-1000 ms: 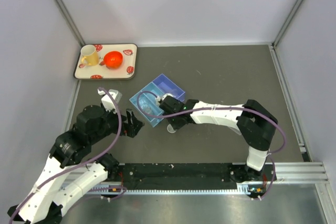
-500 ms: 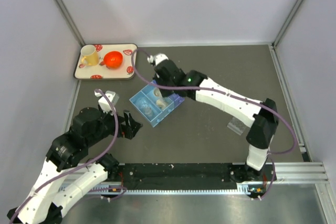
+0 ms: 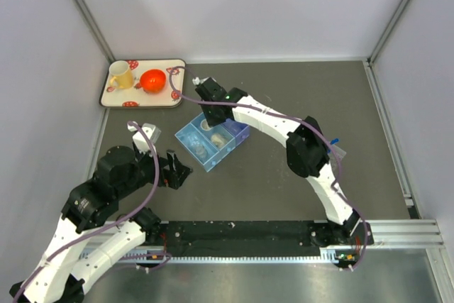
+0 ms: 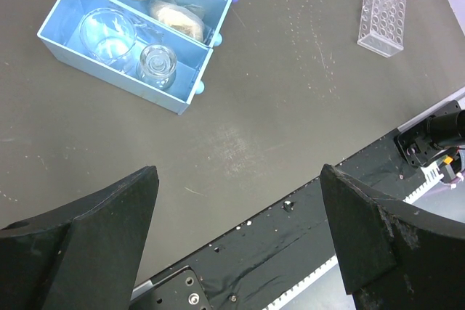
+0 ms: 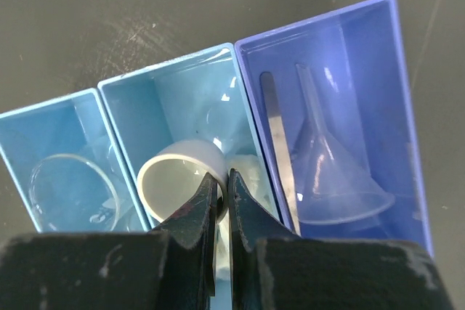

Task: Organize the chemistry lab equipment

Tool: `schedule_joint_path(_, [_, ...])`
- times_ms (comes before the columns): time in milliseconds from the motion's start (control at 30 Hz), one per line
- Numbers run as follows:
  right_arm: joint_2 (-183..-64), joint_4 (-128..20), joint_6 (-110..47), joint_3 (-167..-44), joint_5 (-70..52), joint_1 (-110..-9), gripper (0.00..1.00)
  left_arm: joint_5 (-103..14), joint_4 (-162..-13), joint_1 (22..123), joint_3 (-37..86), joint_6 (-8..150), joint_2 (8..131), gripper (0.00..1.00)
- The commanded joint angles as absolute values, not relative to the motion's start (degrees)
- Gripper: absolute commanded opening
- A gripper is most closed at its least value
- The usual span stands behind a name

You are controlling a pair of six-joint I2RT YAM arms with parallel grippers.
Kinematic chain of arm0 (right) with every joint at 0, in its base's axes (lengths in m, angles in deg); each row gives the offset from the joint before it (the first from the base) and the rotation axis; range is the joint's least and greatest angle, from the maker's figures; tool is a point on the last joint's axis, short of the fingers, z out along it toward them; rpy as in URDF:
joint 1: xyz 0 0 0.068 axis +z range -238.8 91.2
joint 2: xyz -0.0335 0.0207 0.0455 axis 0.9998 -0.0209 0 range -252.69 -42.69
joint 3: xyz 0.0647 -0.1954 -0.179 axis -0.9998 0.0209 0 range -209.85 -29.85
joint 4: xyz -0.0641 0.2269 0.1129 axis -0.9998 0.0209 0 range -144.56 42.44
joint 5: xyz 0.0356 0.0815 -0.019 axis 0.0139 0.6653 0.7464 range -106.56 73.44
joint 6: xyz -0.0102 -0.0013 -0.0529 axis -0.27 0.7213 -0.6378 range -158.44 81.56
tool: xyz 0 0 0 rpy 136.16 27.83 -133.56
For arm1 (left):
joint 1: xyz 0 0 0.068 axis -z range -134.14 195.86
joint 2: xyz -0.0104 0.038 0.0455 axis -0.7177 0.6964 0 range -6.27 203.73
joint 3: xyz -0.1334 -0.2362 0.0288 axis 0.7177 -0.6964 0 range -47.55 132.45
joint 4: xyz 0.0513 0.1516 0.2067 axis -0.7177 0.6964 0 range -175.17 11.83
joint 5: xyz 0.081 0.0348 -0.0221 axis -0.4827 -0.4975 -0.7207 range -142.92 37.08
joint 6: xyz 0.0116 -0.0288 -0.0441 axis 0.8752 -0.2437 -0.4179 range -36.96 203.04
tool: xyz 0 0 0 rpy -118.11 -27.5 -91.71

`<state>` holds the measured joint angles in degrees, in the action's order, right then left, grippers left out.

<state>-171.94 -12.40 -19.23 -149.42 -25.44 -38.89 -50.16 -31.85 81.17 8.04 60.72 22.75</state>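
Small round cup [image 5: 174, 183] sits mouth-up, its rim pinched between the almost closed fingers of the right hand [image 5: 223, 178], within the middle compartment of the blue box [image 5: 167, 64]. Just right of that hand the funnel [image 5: 334, 179] lies lengthwise in the darker compartment, stem pointing away from the hand and wide mouth toward it. The thin rod [image 5: 280, 150] lies parallel beside it. The left hand [image 4: 240, 194] is spread wide, holding nothing, above the dark surface [image 4: 290, 107]. The tube rack [image 4: 383, 16] stands well ahead, to its right.
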Motion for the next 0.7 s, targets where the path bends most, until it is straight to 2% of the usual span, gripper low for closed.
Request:
schedule_joint_path(0, [-174.2,-12.5,-16.7,-154.7,-23.4,-39.2,0.00,-49.2,-34.2,81.2,7.6,61.2,23.0,0.98])
schedule_joint_path(600, [-182.6,-13.2,-12.9,-159.5,-28.4,-40.3,0.00,-48.8,-34.3,81.2,7.3,62.2,23.5,0.98])
schedule_joint_path(667, [-182.7,-13.4,-12.9,-159.6,-28.7,-40.3,0.04,-48.8,-34.2,81.2,7.3,62.3,23.7,0.98])
